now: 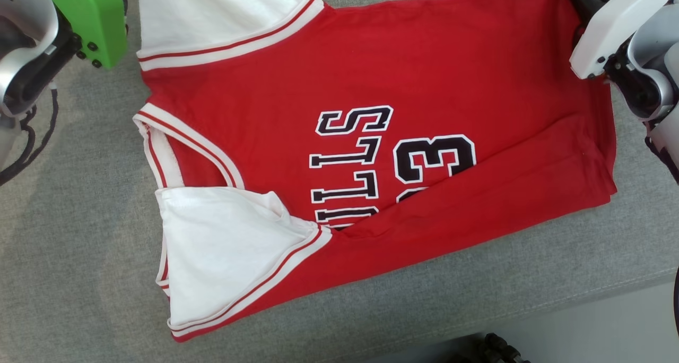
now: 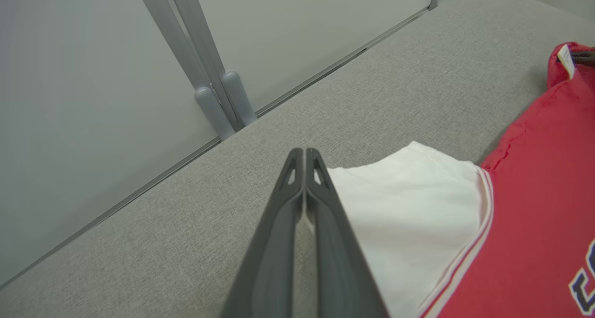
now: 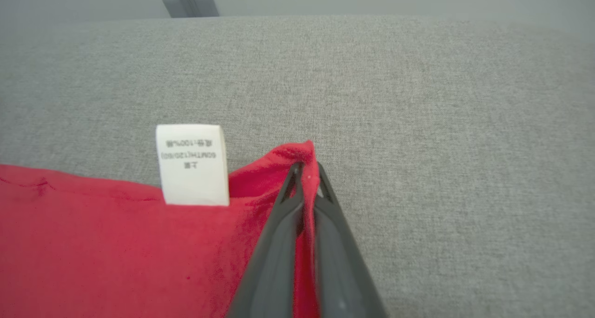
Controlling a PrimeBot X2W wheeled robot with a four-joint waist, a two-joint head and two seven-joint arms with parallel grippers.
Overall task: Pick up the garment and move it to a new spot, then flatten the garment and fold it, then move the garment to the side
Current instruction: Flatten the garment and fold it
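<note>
A red, white-sleeved basketball jersey [image 1: 424,60] lies half-folded on grey upholstery [image 1: 79,246]. The right gripper [image 3: 307,169] pinches its corner; the left gripper [image 2: 304,153] is closed on a white sleeve.

White arm shell [image 1: 610,28], green cover [image 1: 85,13], dark fingers [image 2: 325,243].

You're working in what looks like a lab or test cell, not a home. Ahead of your left gripper [image 2: 304,156] and off to its left, plain pale grey partition panels [image 2: 93,85] meet at slim grey metal posts [image 2: 186,43] with rounded feet [image 2: 223,104]. Under the tool spreads a broad grey woven-fabric pad [image 2: 139,243]. Behind the tool, off the pad's stitched edge, lies pale smooth floor [image 1: 610,320].
</note>
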